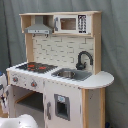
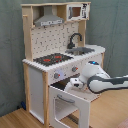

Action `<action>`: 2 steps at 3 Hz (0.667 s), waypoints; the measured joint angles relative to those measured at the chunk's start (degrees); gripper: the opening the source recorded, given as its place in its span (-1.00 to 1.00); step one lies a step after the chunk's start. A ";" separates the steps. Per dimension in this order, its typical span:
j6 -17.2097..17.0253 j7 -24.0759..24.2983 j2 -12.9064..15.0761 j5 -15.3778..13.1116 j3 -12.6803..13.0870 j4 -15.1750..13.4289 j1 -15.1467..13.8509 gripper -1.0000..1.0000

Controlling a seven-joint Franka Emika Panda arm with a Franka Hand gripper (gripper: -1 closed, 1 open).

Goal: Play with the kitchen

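In the first exterior view, the kitchen fills the middle of the picture: stovetop on the left, sink and faucet to its right, hood above. Part of the white arm shows at the near bottom edge.

In the second exterior view, the kitchen stands left of centre, with its oven door hanging open and tilted towards the near side. The arm reaches in from the right, its gripper just over the door's top edge, below the knobs. I cannot tell whether it is grasping anything. The door looks opened; further play remains.
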 joint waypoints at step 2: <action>2.87 1.67 -0.36 -4.28 -3.87 -6.16 8.54 1.00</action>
